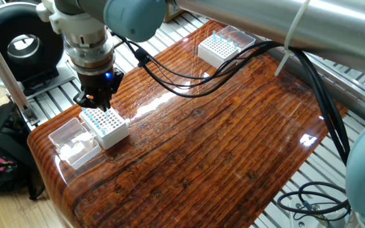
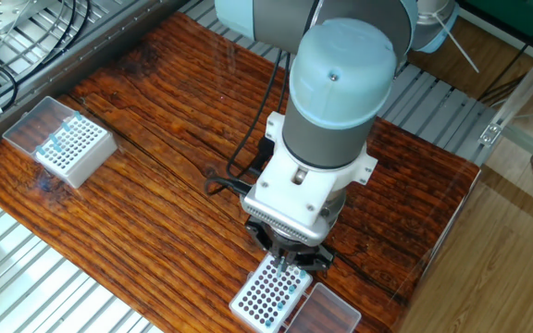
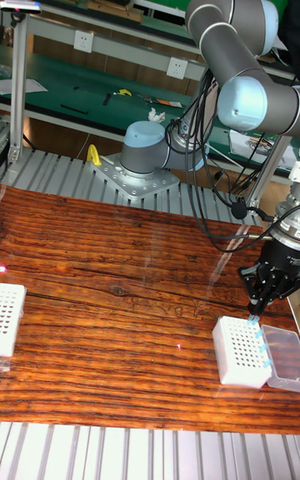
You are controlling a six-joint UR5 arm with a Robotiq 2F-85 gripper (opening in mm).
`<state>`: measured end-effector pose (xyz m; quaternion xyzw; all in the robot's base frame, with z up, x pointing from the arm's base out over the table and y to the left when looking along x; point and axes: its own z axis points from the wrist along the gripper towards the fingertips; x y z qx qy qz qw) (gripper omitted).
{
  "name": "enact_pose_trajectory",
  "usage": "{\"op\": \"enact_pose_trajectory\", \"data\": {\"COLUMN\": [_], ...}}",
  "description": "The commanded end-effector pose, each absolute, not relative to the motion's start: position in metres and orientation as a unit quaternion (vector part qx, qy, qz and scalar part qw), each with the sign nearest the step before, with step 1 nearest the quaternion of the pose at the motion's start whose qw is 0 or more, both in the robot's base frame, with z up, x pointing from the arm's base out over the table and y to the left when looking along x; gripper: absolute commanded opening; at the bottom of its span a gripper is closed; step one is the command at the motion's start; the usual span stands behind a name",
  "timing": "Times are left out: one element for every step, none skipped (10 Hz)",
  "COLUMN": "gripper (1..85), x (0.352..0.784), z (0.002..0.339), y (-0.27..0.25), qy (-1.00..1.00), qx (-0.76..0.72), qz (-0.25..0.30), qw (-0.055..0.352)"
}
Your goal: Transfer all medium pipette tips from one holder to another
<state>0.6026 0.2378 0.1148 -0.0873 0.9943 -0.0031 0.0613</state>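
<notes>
The near white holder (image 1: 108, 126) (image 2: 266, 294) (image 3: 240, 352) carries a row of medium pipette tips (image 1: 90, 118) (image 2: 295, 288) (image 3: 262, 338) with light blue tops along one edge. My gripper (image 1: 96, 101) (image 2: 288, 265) (image 3: 254, 307) hangs just over the holes beside that row, its fingers drawn together to a point. A light blue tip is held between them. The far white holder (image 1: 217, 49) (image 2: 72, 148) (image 3: 7, 315) at the opposite end of the table also holds several blue-topped tips (image 1: 219, 39) (image 2: 55, 143).
A clear plastic lid (image 1: 75, 142) (image 2: 327, 314) (image 3: 284, 357) lies against the near holder by the table edge. Black cables (image 1: 189, 79) trail from the arm across the wood. Aluminium rails (image 2: 26, 277) border the table.
</notes>
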Motion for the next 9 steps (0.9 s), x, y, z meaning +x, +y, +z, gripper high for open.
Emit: {"op": "enact_pose_trajectory", "data": {"gripper": [1.3, 1.3, 1.3, 1.3, 1.3, 1.3, 1.3, 1.3, 1.3], "x": [0.6041, 0.6041, 0.6042, 0.6049, 0.6054, 0.6058, 0.6062, 0.6063, 0.6059], "z": [0.1146, 0.1146, 0.1144, 0.1142, 0.1139, 0.1132, 0.1122, 0.1120, 0.1121], "y": [0.2389, 0.2388, 0.2388, 0.2387, 0.2388, 0.2384, 0.2380, 0.2376, 0.2372], "qy": [0.994, 0.994, 0.994, 0.994, 0.994, 0.994, 0.994, 0.994, 0.994], "qx": [-0.085, -0.085, -0.085, -0.085, -0.085, -0.085, -0.086, -0.087, -0.087], "qz": [0.001, 0.001, 0.001, 0.001, 0.002, 0.001, 0.000, 0.000, -0.001], "qw": [0.062, 0.062, 0.062, 0.063, 0.063, 0.063, 0.063, 0.063, 0.062]}}
